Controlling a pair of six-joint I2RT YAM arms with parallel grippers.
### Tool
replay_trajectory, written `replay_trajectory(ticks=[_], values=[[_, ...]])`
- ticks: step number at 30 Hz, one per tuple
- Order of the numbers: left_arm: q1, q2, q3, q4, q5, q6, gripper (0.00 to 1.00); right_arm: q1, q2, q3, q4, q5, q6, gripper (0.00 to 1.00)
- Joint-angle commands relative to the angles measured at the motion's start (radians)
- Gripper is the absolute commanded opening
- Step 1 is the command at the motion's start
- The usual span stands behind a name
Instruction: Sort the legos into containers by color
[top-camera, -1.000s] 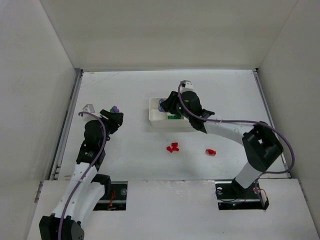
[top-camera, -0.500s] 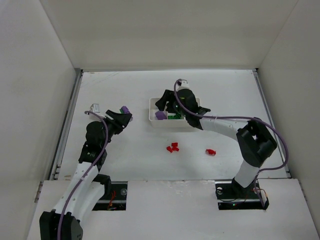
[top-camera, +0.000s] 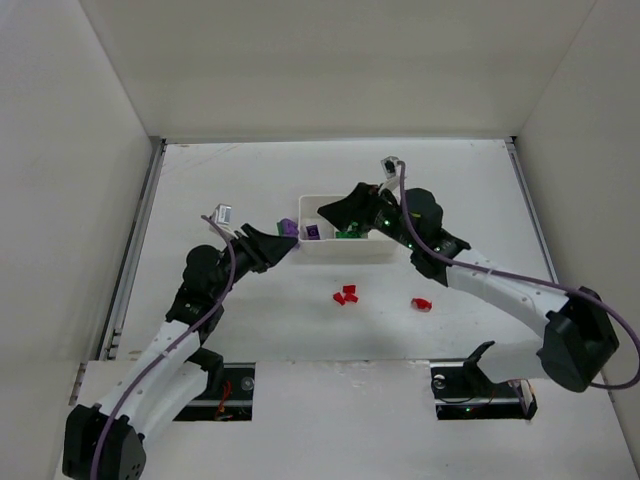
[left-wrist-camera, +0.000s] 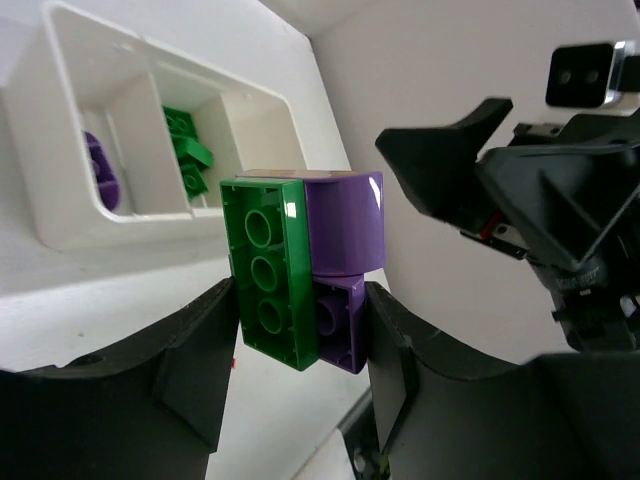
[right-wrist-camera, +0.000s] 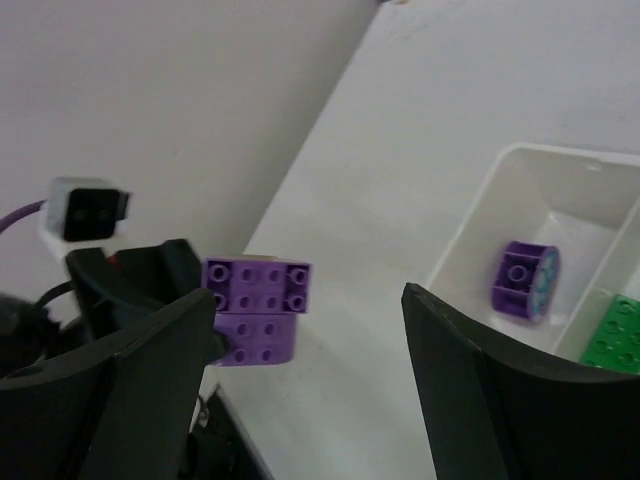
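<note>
My left gripper (left-wrist-camera: 300, 335) is shut on a clump of legos: a green brick (left-wrist-camera: 268, 272) stuck to purple bricks (left-wrist-camera: 343, 228). In the top view the left gripper (top-camera: 283, 233) holds this clump just left of the white tray (top-camera: 345, 247). My right gripper (top-camera: 338, 211) hangs open over the tray's left end with nothing between its fingers. In the right wrist view the right gripper (right-wrist-camera: 310, 345) faces the held purple bricks (right-wrist-camera: 255, 310). A purple lego (right-wrist-camera: 523, 280) lies in the left container, and green legos (left-wrist-camera: 185, 150) fill the middle one.
Three red legos (top-camera: 345, 295) lie together on the table in front of the tray, and another red lego (top-camera: 421, 303) lies further right. High white walls surround the table. The two grippers are close together at the tray's left end.
The right gripper opened and let a purple lego go into the left container. The left gripper carried its clump rightward to the tray's left end.
</note>
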Motion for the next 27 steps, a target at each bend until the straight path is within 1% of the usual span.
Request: replay_trajectory(ticks=[1, 3, 6, 7, 9, 14, 17, 19, 21, 27], values=[[-0.056, -0.008, 0.008, 0.091, 0.061, 0.015, 0.29, 0.008, -0.059, -0.055, 0.127, -0.144, 0.063, 0.84], [-0.08, -0.008, 0.014, 0.073, 0.049, 0.029, 0.28, 0.02, -0.071, -0.055, 0.118, -0.175, 0.053, 0.89], [-0.108, -0.007, 0.025, 0.028, 0.001, 0.061, 0.27, 0.068, -0.088, -0.048, 0.077, -0.138, 0.015, 0.91], [-0.12, -0.007, 0.028, 0.01, -0.029, 0.073, 0.27, 0.083, -0.091, -0.045, 0.055, -0.108, -0.003, 0.9], [-0.149, -0.005, 0.037, -0.038, -0.114, 0.116, 0.26, 0.103, -0.096, -0.028, -0.006, -0.019, -0.045, 0.84], [-0.247, 0.004, 0.06, -0.093, -0.307, 0.214, 0.26, 0.157, -0.082, 0.047, -0.173, 0.153, -0.132, 0.72], [-0.302, 0.015, 0.063, -0.093, -0.39, 0.26, 0.26, 0.213, -0.053, 0.102, -0.242, 0.236, -0.183, 0.73], [-0.33, 0.019, 0.065, -0.09, -0.424, 0.285, 0.26, 0.244, -0.007, 0.153, -0.299, 0.291, -0.207, 0.75], [-0.352, 0.021, 0.067, -0.088, -0.454, 0.308, 0.26, 0.269, 0.031, 0.196, -0.343, 0.334, -0.218, 0.75], [-0.385, 0.03, 0.076, -0.062, -0.49, 0.362, 0.26, 0.313, 0.111, 0.256, -0.37, 0.398, -0.221, 0.67]])
